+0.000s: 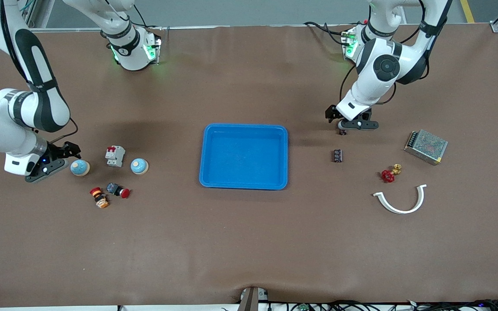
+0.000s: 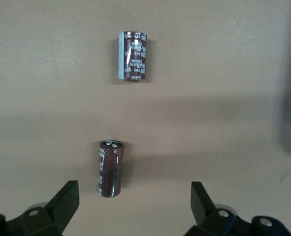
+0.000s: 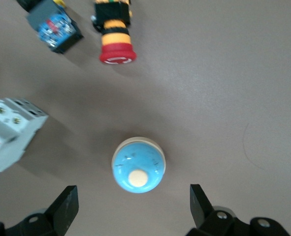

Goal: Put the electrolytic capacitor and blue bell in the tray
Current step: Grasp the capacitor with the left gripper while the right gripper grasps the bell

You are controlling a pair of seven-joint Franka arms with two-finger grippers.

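**Both arms lined up to grasp**

Left gripper [image 2: 133,206], jaws apart, hovers over an electrolytic capacitor [image 2: 110,168]; right gripper [image 3: 134,206], also apart, over a blue bell [image 3: 138,164]. The tray [image 1: 244,184] holds nothing. Next: descend and close.

High front camera over whole table [image 1: 249,259], wrist cameras close, looking down

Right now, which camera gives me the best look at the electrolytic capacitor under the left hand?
The left wrist view: the capacitor is wholly in view, brown sleeve and end terminals clear, just ahead of the open left hand. The front view shows only a dark speck beneath that hand. The right wrist view misses it.
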